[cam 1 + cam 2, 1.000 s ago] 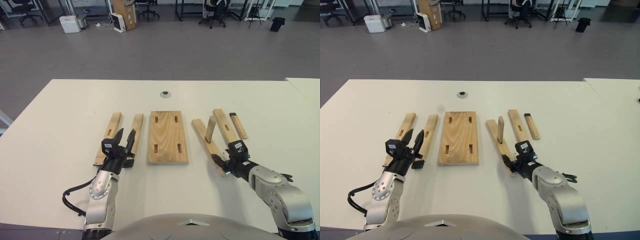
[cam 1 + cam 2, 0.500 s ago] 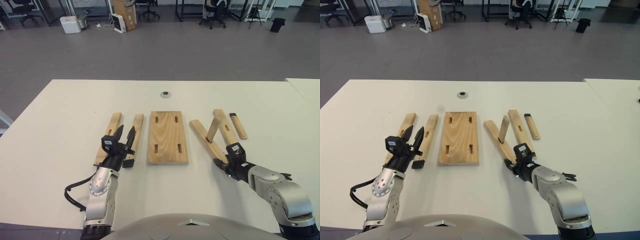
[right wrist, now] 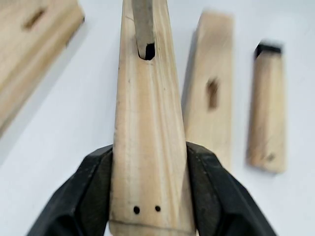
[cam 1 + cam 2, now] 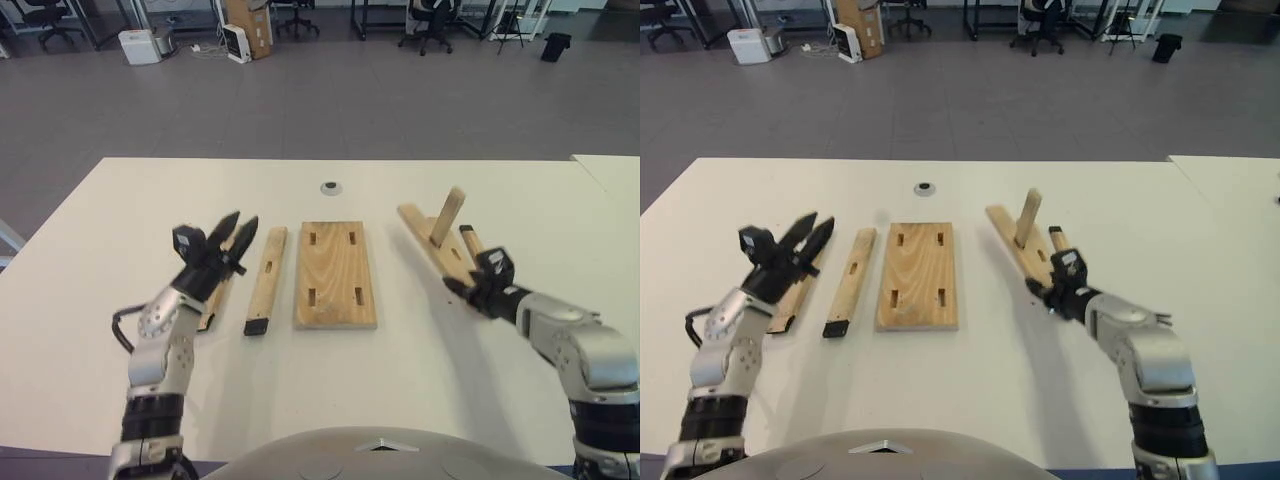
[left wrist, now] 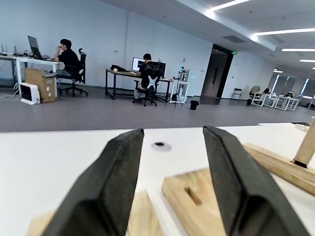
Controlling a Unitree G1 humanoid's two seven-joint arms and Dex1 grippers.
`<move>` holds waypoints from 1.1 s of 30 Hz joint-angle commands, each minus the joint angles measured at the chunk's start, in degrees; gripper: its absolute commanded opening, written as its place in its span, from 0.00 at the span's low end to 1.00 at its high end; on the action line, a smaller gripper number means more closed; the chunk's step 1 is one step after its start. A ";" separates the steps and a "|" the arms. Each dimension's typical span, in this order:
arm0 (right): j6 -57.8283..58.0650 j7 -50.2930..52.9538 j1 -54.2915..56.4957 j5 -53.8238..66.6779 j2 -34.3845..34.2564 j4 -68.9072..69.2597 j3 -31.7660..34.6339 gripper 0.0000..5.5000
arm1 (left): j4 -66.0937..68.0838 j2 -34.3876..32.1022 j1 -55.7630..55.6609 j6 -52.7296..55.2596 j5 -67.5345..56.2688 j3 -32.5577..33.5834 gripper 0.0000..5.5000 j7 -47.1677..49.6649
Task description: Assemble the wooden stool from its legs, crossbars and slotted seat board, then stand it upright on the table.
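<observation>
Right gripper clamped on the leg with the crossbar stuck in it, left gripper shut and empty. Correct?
No: the left gripper is open and empty, per the left wrist view. The right gripper does clamp the leg with the crossbar.

round dark grommet (image 4: 330, 188) | grey floor (image 4: 400, 100) behind | cardboard box (image 4: 250, 22) beside white heater (image 4: 236, 44) | white unit (image 4: 140, 47) far left | black bin (image 4: 556, 47) far right

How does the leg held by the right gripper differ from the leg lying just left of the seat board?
The held leg is clamped at its near end by the right gripper; the lying leg rests flat on the table, ungripped. The held leg has a crossbar standing in its slot; the lying leg's slot is empty. The held leg's near end is bare; the lying leg's is black-capped. Both are pale wood.
</observation>
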State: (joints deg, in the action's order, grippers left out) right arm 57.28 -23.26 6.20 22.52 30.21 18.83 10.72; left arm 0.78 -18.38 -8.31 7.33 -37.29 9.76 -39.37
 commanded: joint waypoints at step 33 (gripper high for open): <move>4.69 -8.52 11.34 47.06 -6.53 5.81 0.87 0.37 | 19.49 -1.05 -40.40 46.33 -18.46 3.96 0.67 -21.54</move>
State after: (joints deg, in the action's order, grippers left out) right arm 62.71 -32.30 17.06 67.83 24.11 25.14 11.91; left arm 20.09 -18.81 -47.27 53.50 -56.15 13.79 -60.52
